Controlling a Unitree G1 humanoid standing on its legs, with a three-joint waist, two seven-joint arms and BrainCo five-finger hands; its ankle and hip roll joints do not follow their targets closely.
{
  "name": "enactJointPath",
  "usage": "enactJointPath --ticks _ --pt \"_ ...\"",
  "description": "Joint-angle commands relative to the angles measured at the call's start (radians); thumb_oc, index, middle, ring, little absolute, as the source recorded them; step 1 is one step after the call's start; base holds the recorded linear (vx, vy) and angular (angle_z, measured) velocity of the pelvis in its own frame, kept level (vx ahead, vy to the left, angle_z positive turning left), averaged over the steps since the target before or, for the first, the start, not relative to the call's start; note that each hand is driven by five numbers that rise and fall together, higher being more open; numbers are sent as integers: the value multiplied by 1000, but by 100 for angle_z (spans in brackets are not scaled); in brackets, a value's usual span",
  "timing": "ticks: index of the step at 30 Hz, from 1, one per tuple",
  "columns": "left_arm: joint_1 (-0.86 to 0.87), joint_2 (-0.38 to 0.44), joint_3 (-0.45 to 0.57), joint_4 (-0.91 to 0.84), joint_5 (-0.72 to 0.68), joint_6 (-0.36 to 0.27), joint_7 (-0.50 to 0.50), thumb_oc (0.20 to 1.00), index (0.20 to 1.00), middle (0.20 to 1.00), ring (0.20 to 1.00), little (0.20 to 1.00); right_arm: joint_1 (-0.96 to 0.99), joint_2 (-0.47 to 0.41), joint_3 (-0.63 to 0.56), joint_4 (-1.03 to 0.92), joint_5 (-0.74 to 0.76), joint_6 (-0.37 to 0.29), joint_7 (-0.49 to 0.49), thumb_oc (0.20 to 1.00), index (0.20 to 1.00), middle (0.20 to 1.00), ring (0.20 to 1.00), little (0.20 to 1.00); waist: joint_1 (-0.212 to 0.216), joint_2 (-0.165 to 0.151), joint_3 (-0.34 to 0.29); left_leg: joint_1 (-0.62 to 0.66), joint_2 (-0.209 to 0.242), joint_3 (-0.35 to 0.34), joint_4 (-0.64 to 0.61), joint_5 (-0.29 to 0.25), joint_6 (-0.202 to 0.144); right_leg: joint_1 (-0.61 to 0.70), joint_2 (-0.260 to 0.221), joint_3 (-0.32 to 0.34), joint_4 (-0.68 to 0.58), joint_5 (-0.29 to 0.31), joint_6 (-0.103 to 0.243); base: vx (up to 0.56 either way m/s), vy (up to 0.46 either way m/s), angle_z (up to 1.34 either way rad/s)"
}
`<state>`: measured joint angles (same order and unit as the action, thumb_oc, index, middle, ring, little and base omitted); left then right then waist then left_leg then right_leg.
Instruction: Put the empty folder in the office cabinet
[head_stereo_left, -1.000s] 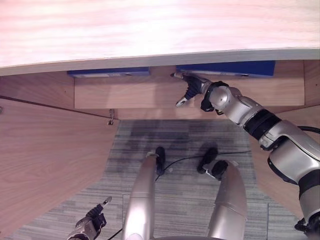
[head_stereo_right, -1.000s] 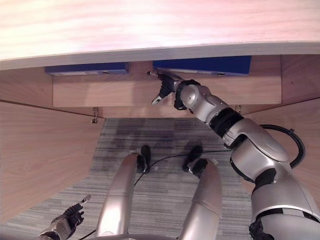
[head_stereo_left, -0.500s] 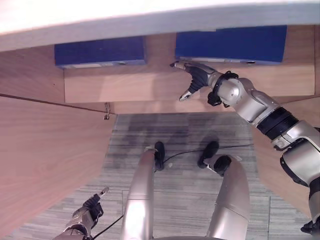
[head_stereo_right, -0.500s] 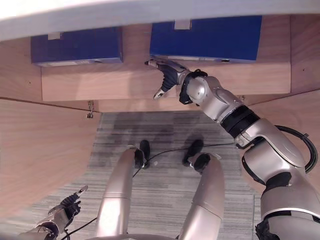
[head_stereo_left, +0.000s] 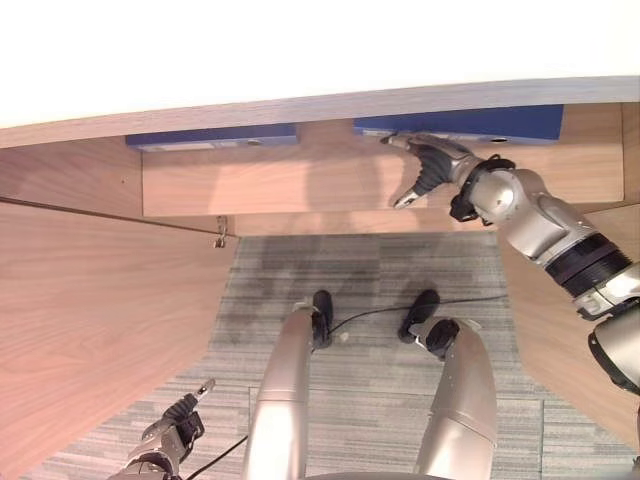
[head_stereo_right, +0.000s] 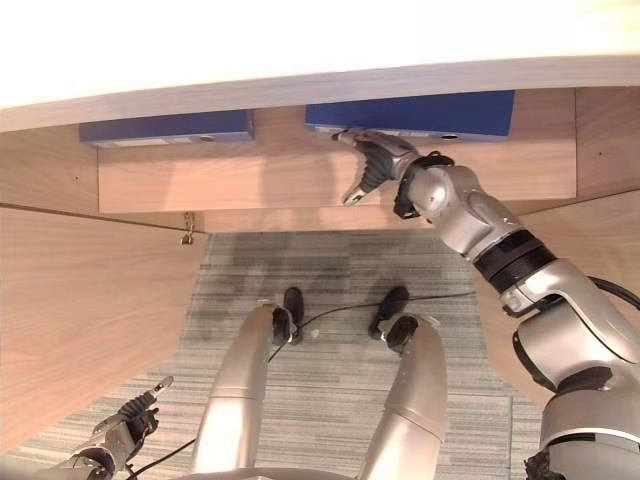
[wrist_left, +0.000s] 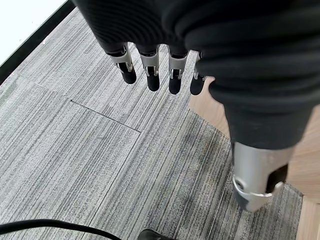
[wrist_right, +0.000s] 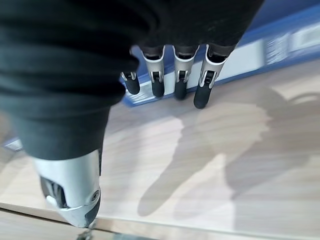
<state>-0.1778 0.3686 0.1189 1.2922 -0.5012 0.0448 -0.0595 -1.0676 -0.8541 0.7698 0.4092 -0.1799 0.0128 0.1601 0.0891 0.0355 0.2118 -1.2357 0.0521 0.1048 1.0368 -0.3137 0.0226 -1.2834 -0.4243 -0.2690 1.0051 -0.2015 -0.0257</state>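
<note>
Bare shelf (head_stereo_left: 300, 185) lies between the 2 blue folders (head_stereo_left: 212, 138) (head_stereo_right: 420, 113); the right hand (head_stereo_right: 380, 165) occupies its right part, the top panel (head_stereo_left: 320, 100) overhanging.

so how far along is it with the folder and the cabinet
Nearly done, it seems. A blue folder already lies on the cabinet shelf, with a second folder further left. The right hand hovers open at the first folder's front edge, fingers straight, gripping nothing. The left hand hangs open over the carpet. Left: pull the arm out, maybe shut the open cabinet door.
</note>
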Motion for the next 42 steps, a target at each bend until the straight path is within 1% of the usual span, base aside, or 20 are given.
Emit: enactJointPath --ticks 1,6,13,22,27,31,32,33,34,35,36,37,38,39,41,42 --pt "58 25 17 37 28 13 3 1000 1000 1000 1000 1000 4 -83 -33 62 -61 57 -7 1000 1000 1000 1000 1000 -17 4 18 -40 5 -49 -68 20 -50 1 -16 101 -36 20 118 0 0 0" --pt "82 16 4 22 19 15 -1 1000 1000 1000 1000 1000 12 -135 -57 127 -59 69 -15 1000 1000 1000 1000 1000 -17 3 13 -49 9 -47 -57 15 -50 -10 -18 103 -26 17 116 0 0 0" --pt "96 23 -8 16 -3 16 -5 1000 1000 1000 1000 1000 0 -166 -17 234 -80 77 8 1000 1000 1000 1000 1000 -14 1 11 -66 10 -48 -41 10 -48 -27 -16 108 -12 12 114 0 0 0" --pt "95 36 -31 18 -8 20 -11 1000 1000 1000 1000 1000 11 -144 48 359 -126 81 48 1000 1000 1000 1000 1000 -11 -2 13 -78 8 -46 -33 8 -47 -39 -15 112 -6 12 112 0 0 0" --pt "89 35 -39 25 -19 18 -10 1000 1000 1000 1000 1000 -15 -111 63 360 -99 79 40 1000 1000 1000 1000 1000 -12 -6 15 -84 10 -44 -31 10 -48 -44 -13 116 -7 14 112 0 0 0" --pt "82 23 -47 21 -29 14 -6 1000 1000 1000 1000 1000 8 -48 67 339 -125 80 43 1000 1000 1000 1000 1000 -11 -8 14 -70 13 -44 -44 15 -47 -29 -8 110 -19 17 113 0 0 0" --pt "81 21 -48 19 -26 15 -6 1000 1000 1000 1000 1000 30 -24 63 335 -140 85 49 1000 1000 1000 1000 1000 -11 -7 13 -64 13 -46 -50 18 -47 -21 -6 106 -26 18 114 0 0 0" --pt "74 23 -53 13 -25 16 -4 1000 1000 1000 1000 1000 66 24 61 349 -171 91 60 1000 1000 1000 1000 1000 -8 -5 12 -44 13 -48 -73 26 -46 -1 -1 98 -47 23 117 -30 -24 0" --pt "68 25 -60 9 -24 16 -3 1000 1000 1000 1000 1000 78 55 63 374 -182 95 60 1000 1000 1000 1000 1000 -5 -5 11 -28 11 -48 -94 34 -46 17 0 91 -64 29 119 -30 -20 0" --pt "69 26 -60 9 -25 16 -3 1000 1000 1000 1000 1000 78 57 63 377 -183 94 59 1000 1000 1000 1000 1000 -5 -5 13 -24 11 -48 -98 36 -47 22 1 89 -68 31 119 -41 -30 -1" --pt "57 31 -74 5 -21 14 0 1000 1000 1000 1000 1000 90 108 76 419 -199 98 58 1000 1000 1000 1000 1000 -1 -5 11 13 9 -47 -141 51 -49 57 6 78 -104 42 125 -46 -36 -3" --pt "49 35 -83 7 -15 14 3 1000 1000 1000 1000 1000 98 139 86 439 -205 99 59 1000 1000 1000 1000 1000 1 -5 13 43 9 -44 -174 63 -52 88 11 71 -134 52 130 -56 -48 -3" --pt "42 38 -88 11 -12 15 4 1000 1000 1000 1000 1000 107 163 97 454 -211 100 63 1000 1000 1000 1000 1000 2 -5 16 73 6 -45 -200 73 -54 118 15 63 -156 61 133 -41 -27 1" --pt "42 38 -88 12 -12 15 4 1000 1000 1000 1000 1000 107 166 97 457 -212 99 62 1000 1000 1000 1000 1000 1 -5 21 81 6 -45 -206 76 -54 128 16 61 -162 63 133 -22 -39 7" --pt "33 47 -101 25 19 15 -1 1000 1000 1000 1000 1000 155 245 134 525 -261 97 83 1000 1000 1000 1000 1000 7 -10 18 199 4 -44 -303 105 -70 250 23 34 -242 86 143 8 -66 11" --pt "32 49 -105 28 29 18 -6 1000 1000 1000 1000 1000 172 261 145 533 -278 97 93 1000 1000 1000 1000 1000 7 -10 21 235 3 -45 -327 112 -73 289 25 29 -268 95 144 33 -80 9"
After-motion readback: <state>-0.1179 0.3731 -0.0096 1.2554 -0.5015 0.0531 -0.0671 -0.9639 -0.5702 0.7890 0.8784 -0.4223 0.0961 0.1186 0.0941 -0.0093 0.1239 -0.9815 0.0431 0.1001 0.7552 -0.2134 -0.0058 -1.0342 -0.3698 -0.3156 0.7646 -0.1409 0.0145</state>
